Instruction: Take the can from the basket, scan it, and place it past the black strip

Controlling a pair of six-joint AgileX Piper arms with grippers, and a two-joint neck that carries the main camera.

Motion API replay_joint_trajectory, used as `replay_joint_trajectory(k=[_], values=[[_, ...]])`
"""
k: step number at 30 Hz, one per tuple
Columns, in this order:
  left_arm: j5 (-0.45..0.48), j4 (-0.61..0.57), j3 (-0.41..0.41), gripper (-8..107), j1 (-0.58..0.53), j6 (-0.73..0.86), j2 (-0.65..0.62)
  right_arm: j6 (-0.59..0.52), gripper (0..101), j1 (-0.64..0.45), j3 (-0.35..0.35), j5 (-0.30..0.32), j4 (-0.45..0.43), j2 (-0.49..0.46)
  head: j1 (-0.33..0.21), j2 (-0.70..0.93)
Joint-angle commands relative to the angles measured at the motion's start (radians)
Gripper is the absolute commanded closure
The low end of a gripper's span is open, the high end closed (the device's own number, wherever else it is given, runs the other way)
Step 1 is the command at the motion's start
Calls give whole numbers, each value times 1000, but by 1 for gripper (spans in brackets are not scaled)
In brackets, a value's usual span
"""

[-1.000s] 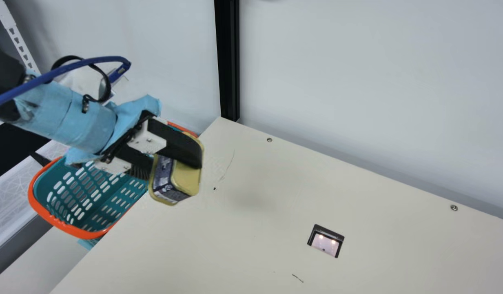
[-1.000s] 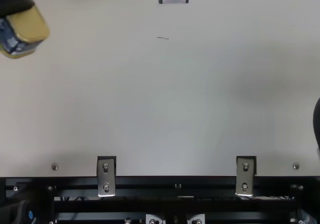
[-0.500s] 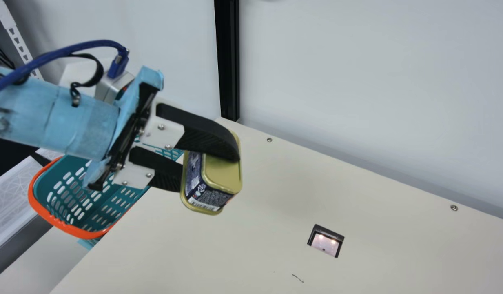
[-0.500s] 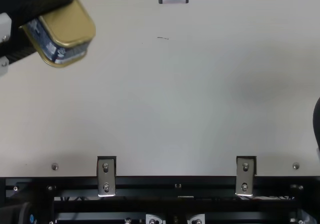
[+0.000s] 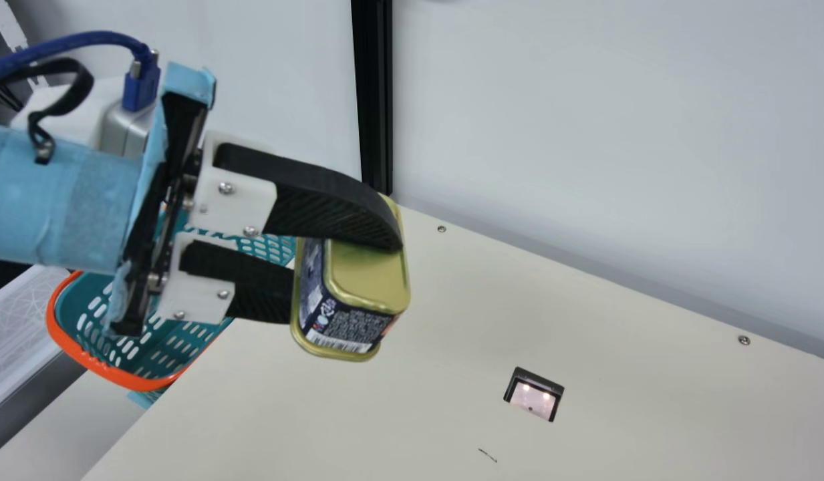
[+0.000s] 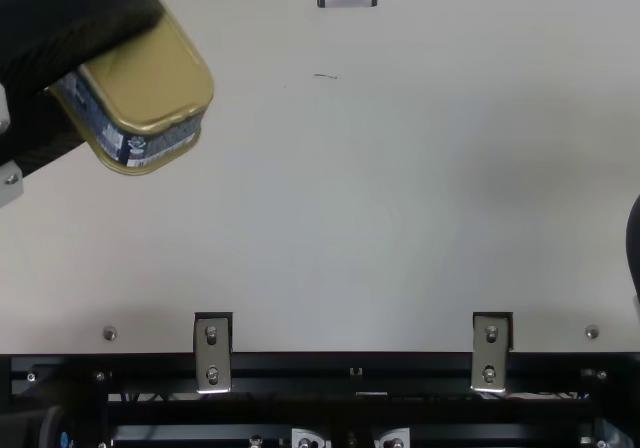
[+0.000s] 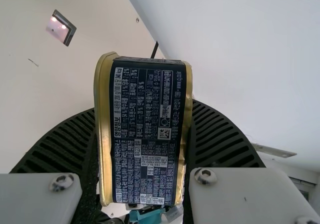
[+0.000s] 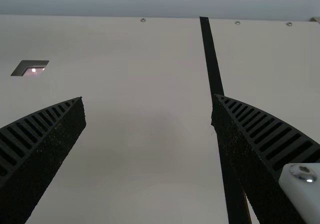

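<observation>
Basket point(image 5: 117, 375): at left, beside the tabletop point(image 5: 285, 414). Left gripper point(image 5: 345, 277): clamped on the can point(image 5: 368, 284), held tilted above the tabletop, between basket and scanner window point(image 5: 533, 395). Right gripper point(image 6: 635, 246): at the top view's right edge, fingers spread apart. Black strip point(image 8: 212, 59): laid along the tabletop.

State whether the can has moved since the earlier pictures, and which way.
Yes: in the main view, the can has moved rightwards, away from the basket and closer to the scanner.

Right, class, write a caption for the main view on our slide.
The left arm's fingers hold the can above the cream table, its scanner window glowing.
</observation>
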Motion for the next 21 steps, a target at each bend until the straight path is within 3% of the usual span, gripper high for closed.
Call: replay_joint_trajectory(k=[1, 21], values=[[-1, 4, -2, 89, 6, -4, -2, 0, 0, 0, 0, 0, 0, 0, -43, 18], [-1, -4, 9, 89, 19, 5, 2, 0, 0, 0, 0, 0, 0, 0, -43, 18]])
